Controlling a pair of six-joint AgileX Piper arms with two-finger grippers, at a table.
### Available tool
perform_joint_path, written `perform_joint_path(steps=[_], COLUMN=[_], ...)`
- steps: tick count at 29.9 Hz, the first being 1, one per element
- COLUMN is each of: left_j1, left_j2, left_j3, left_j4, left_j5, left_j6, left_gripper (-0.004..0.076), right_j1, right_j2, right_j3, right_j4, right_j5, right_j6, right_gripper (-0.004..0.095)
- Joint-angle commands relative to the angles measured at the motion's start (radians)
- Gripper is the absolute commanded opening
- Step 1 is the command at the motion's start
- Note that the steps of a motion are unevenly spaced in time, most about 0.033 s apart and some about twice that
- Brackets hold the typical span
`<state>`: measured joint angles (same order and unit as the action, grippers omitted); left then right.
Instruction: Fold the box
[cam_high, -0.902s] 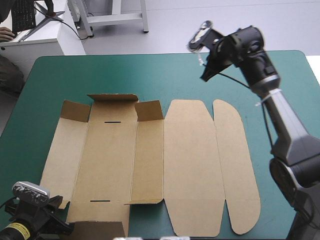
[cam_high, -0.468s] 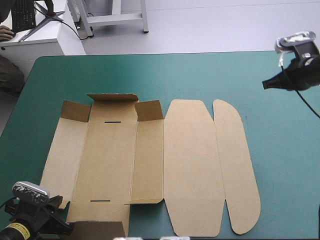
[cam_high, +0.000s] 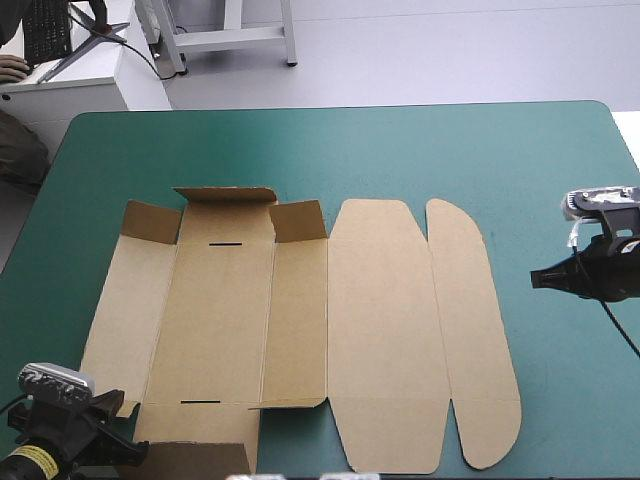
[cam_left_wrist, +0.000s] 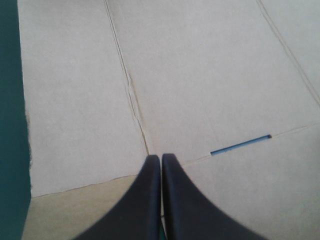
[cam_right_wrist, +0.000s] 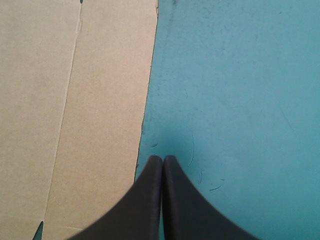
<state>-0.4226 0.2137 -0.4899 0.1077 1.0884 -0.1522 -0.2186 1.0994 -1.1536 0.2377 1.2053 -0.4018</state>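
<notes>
Box (cam_high: 300, 320): brown sheet, spread open on teal-green bench (cam_high: 400, 140), centre-left of high frame. Short flaps (cam_high: 225, 196) at its upper-left and near ends tilted up; everything else lies flat. Rounded panel (cam_high: 470, 330) forms right side.
Left tool (cam_left_wrist: 161, 156): lower-left corner of high frame, black fingers clenched tip to tip, gripping nothing, over box corner near slot (cam_left_wrist: 240, 144).
Right tool (cam_right_wrist: 163, 157): right edge of high frame, clenched, empty, over bare bench near rounded panel's edge.

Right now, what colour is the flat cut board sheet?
Plain brown; the flat board box shows best in the high view.
</notes>
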Motion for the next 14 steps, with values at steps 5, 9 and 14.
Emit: perform_joint_path(steps=[5,9,14], left_j1=[-0.005,-0.005,-0.005], left_j2=[0.125,0.304,0.528], left_j3=[-0.222,-0.375,-0.51], left_j4=[0.002,0.006,0.003], left_j5=[-0.065,-0.005,0.016], left_j6=[-0.076,-0.068,0.033], left_gripper=[-0.001,-0.001,-0.001], right_j1=[-0.006,-0.006,-0.006], right_j2=[-0.026,-0.026,-0.026], right_j3=[-0.005,-0.005,-0.005], right_j4=[0.052,0.061,0.061], right_j5=[-0.06,-0.063,-0.065], right_j6=[-0.004,-0.013,-0.021], right_gripper=[-0.0019,-0.0019,-0.0019])
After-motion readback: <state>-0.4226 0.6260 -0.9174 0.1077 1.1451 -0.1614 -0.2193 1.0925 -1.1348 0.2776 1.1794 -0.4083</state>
